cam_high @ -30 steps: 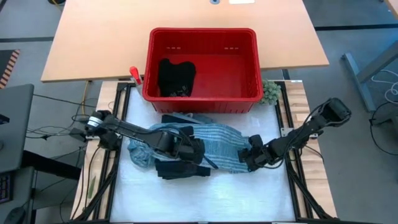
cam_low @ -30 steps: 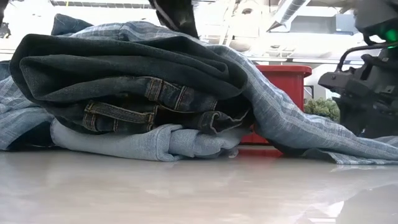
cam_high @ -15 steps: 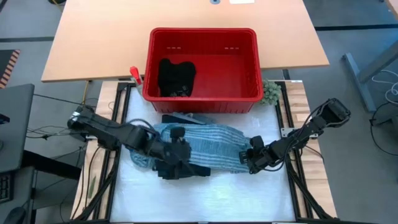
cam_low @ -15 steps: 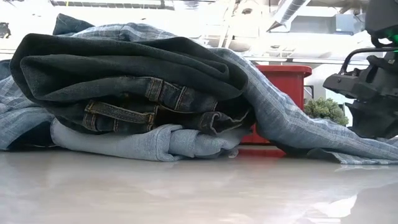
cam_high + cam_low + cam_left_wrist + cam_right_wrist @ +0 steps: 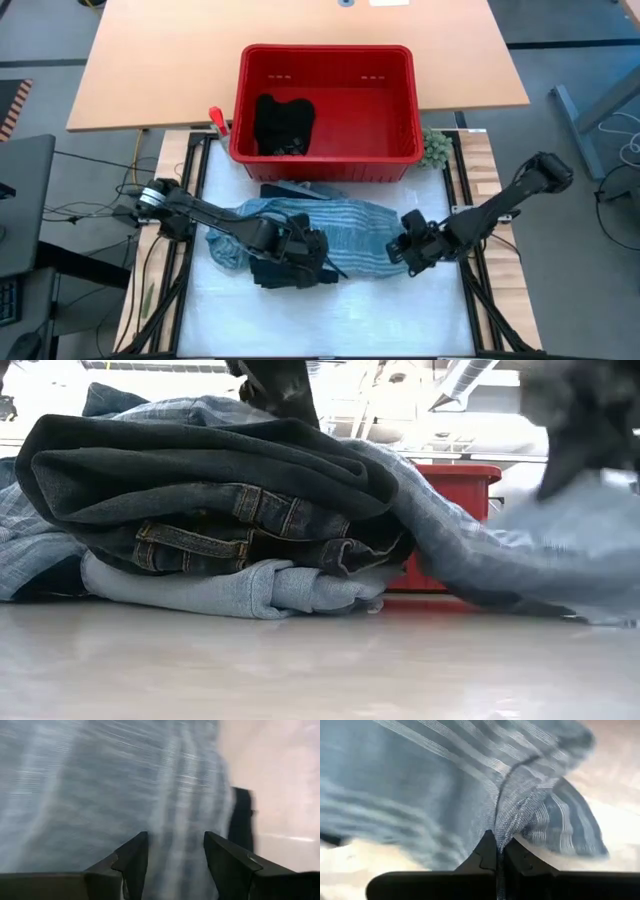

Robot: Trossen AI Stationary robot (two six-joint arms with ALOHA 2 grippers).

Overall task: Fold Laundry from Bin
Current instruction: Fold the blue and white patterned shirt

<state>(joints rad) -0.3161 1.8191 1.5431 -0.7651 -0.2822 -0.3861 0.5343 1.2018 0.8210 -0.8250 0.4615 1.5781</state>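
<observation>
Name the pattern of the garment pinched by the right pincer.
Blue with thin white stripes; right wrist view shows it best.

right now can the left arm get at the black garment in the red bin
Probably not directly. The left end effector is low over the striped shirt, and the red bin's near wall stands between it and the black garment; it would need to lift over the rim.

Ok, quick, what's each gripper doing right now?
Left gripper: open, holding nothing, over the striped garment.
Right gripper: shut on the striped garment's edge, pinching a fold.
</observation>
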